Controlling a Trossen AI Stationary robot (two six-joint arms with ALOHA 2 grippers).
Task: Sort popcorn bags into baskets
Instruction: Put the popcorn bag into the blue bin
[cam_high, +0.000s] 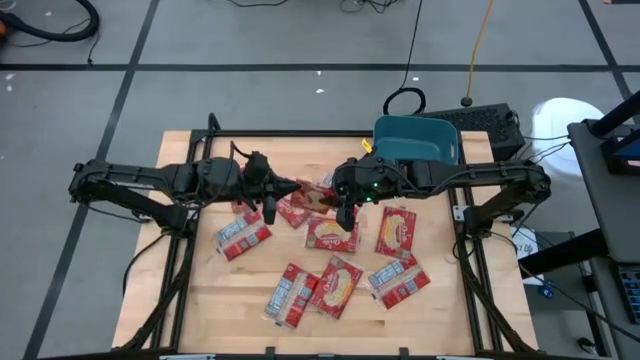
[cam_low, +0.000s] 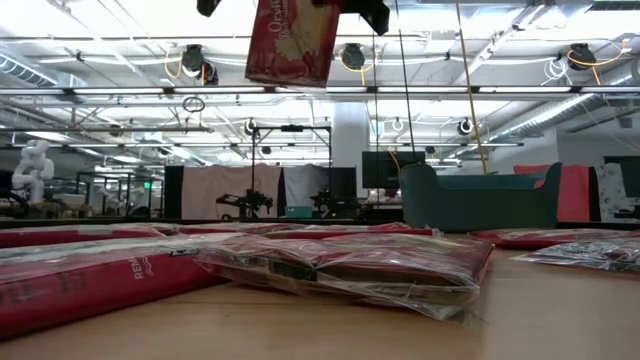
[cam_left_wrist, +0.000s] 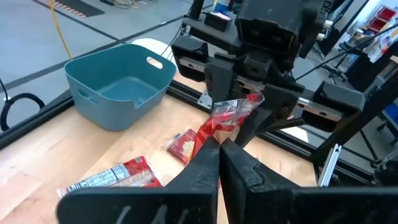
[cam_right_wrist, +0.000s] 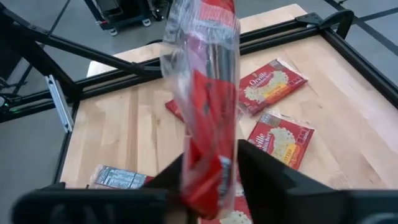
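Observation:
One red popcorn bag (cam_high: 311, 197) hangs in the air above the middle of the table, between my two grippers. My left gripper (cam_high: 288, 190) is shut on its left end and my right gripper (cam_high: 338, 196) is shut on its right end. In the low view the bag (cam_low: 292, 40) hangs high above the tabletop. Several other popcorn bags (cam_high: 330, 234) lie flat on the wood. The teal basket (cam_high: 415, 140) stands at the table's far right edge, with nothing in the part of it that I see. My left gripper pinches the bag's crumpled clear-wrapped end (cam_left_wrist: 216, 127) between its two fingertips. It comes nearly level from the table's left. The bag is lifted clear of the table. My right gripper has the bag's other end (cam_right_wrist: 208, 158) between its two fingers (cam_right_wrist: 261, 171). It comes from the table's right, slanting a little down. The bag runs edge-on away from the fingers, clear of the table.
Loose bags lie at the left (cam_high: 243, 235), the middle right (cam_high: 396, 230) and toward the near edge (cam_high: 335, 285). The black frame rails (cam_high: 470, 250) run along both sides of the table. A strip of bare wood lies along the near edge.

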